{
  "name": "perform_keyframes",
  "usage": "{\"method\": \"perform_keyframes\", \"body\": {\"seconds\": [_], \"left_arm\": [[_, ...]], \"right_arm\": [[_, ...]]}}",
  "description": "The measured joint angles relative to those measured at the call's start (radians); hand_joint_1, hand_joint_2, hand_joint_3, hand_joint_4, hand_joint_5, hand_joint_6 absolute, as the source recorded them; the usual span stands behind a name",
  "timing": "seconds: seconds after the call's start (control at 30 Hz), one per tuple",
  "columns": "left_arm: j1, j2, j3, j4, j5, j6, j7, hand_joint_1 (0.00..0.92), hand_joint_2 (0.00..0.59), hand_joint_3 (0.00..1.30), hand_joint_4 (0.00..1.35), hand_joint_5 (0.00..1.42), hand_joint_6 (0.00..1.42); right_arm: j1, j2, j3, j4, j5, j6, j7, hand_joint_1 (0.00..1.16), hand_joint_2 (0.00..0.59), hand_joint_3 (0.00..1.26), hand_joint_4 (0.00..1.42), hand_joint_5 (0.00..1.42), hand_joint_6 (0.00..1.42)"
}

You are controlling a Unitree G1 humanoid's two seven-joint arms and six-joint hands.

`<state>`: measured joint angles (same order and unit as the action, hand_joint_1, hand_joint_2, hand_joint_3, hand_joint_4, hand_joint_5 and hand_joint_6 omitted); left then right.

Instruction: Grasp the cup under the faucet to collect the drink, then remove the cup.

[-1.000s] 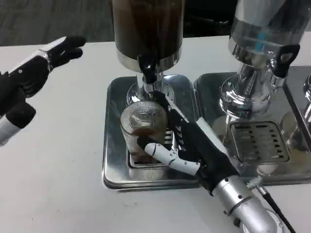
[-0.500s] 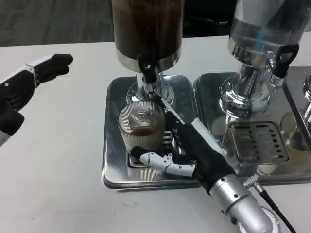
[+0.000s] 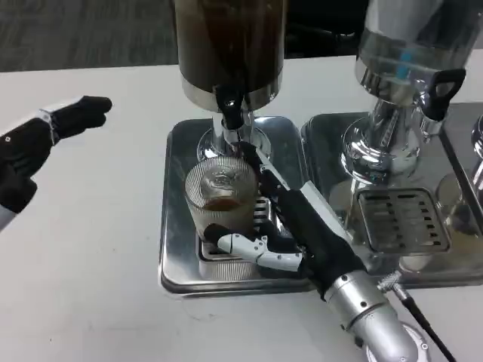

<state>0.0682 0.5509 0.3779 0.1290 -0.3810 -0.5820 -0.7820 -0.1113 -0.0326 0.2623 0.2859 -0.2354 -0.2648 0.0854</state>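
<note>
A clear ribbed cup (image 3: 220, 197) with a little brown drink in it stands on the steel drip tray (image 3: 175, 196), right below the black faucet (image 3: 229, 105) of the dark-drink dispenser (image 3: 229, 45). My right hand (image 3: 287, 226) holds the cup from its right side, fingers wrapped around its base and far side. Out at the picture's left edge, my left hand (image 3: 38, 139) hovers above the table, fingers stretched toward the dispenser and holding nothing.
A second dispenser (image 3: 407, 53) with a black tap handle stands on its own steel tray (image 3: 392, 219) to the right. White table (image 3: 83, 256) lies open on the left and in front of the trays.
My left hand has drawn back to the left and lower, away from the dispenser. The right hand stays around the cup with only a small shift.
</note>
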Motion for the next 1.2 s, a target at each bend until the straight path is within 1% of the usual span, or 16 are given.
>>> {"method": "perform_keyframes", "body": {"seconds": [0.17, 0.3, 0.33, 0.57, 0.73, 1.03, 1.2], "left_arm": [[0.004, 0.000, 0.000, 0.000, 0.000, 0.003, 0.000, 0.000, 0.093, 0.25, 0.15, 0.15, 0.10], [0.009, 0.001, 0.000, 0.000, 0.000, 0.009, 0.000, 0.000, 0.093, 0.25, 0.15, 0.16, 0.11], [0.011, 0.001, 0.000, 0.000, 0.000, 0.010, 0.000, 0.000, 0.093, 0.25, 0.16, 0.16, 0.11], [0.014, 0.002, 0.000, 0.000, 0.000, 0.012, 0.000, 0.000, 0.094, 0.26, 0.17, 0.16, 0.11], [0.014, 0.011, 0.000, 0.004, 0.001, 0.014, 0.000, 0.000, 0.095, 0.26, 0.17, 0.17, 0.11], [0.021, 0.015, 0.000, 0.005, 0.001, 0.022, 0.000, 0.000, 0.096, 0.28, 0.19, 0.18, 0.12], [0.021, 0.019, 0.000, 0.009, 0.001, 0.026, 0.000, 0.000, 0.096, 0.28, 0.20, 0.19, 0.12]], "right_arm": [[-0.001, 0.022, -0.001, 0.013, -0.016, 0.000, -0.040, 0.71, 0.183, 0.00, 0.00, 0.00, 0.00], [-0.006, 0.027, -0.003, 0.028, -0.017, 0.000, -0.055, 0.70, 0.185, 0.00, 0.00, 0.00, 0.00], [-0.011, 0.028, -0.005, 0.035, -0.017, 0.000, -0.058, 0.68, 0.186, 0.00, 0.00, 0.00, 0.00], [-0.039, 0.029, -0.012, 0.081, -0.007, -0.004, -0.057, 0.67, 0.186, 0.00, 0.00, 0.00, 0.00], [-0.047, 0.029, -0.012, 0.110, 0.005, -0.014, -0.043, 0.65, 0.182, 0.00, 0.00, 0.00, 0.00], [-0.068, 0.030, -0.013, 0.178, 0.023, -0.064, -0.041, 0.64, 0.178, 0.00, 0.00, 0.00, 0.00], [-0.080, 0.026, -0.008, 0.214, 0.016, -0.081, -0.041, 0.63, 0.177, 0.00, 0.00, 0.00, 0.00]]}}
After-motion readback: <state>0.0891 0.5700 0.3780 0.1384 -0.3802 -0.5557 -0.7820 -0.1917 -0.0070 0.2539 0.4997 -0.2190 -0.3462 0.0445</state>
